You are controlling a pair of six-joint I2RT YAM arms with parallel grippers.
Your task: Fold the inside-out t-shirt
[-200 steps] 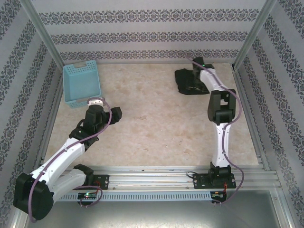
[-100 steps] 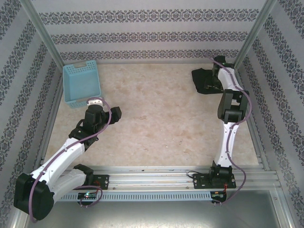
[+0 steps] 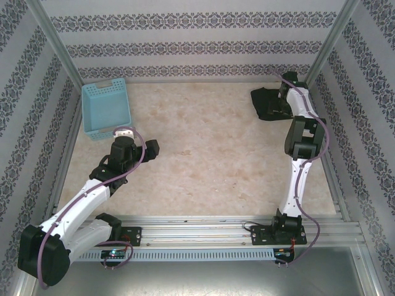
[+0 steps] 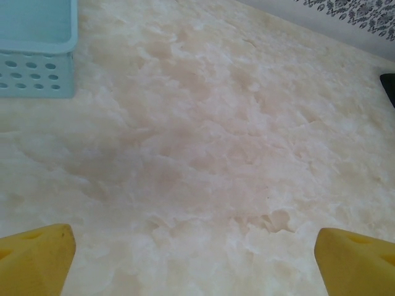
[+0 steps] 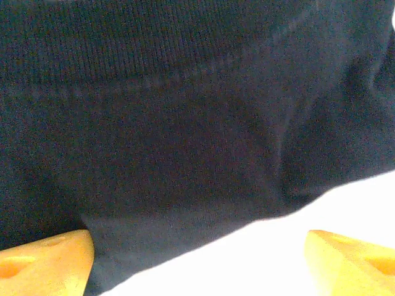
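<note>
Looking down from above, we find the black t-shirt [image 3: 266,103] lying flat in a compact dark shape at the upper right of the frame. It lies on the table [image 3: 210,160], near the patterned back wall [image 3: 197,37] and close to the right-hand corner. The right arm stretches up the right side of that view, and the right tool [image 3: 279,106] sits over the cloth.

From the right wrist, dark knit fabric of the t-shirt [image 5: 185,123] covers most of the frame, with a stitched seam [image 5: 154,77] running across its upper part. A bright strip of table [image 5: 321,213] shows at the lower right, along the cloth's edge. The right tool [image 5: 197,265] is spread wide. Its yellow fingertips [image 5: 43,262] sit at the two bottom corners, the left one against the fabric and the other over bare table. We see no cloth pinched between them.

In the overhead view the left tool [image 3: 150,148] hangs over bare table at the middle left of the frame, just below the light blue basket [image 3: 106,108] and well apart from the t-shirt. From the left wrist it is likewise spread wide [image 4: 194,265], its fingertips [image 4: 34,259] at the bottom corners with nothing but pale marbled table [image 4: 203,154] between them. The basket [image 4: 37,55] shows at the upper left, and a sliver of something black at the right edge is too small to identify.
</note>
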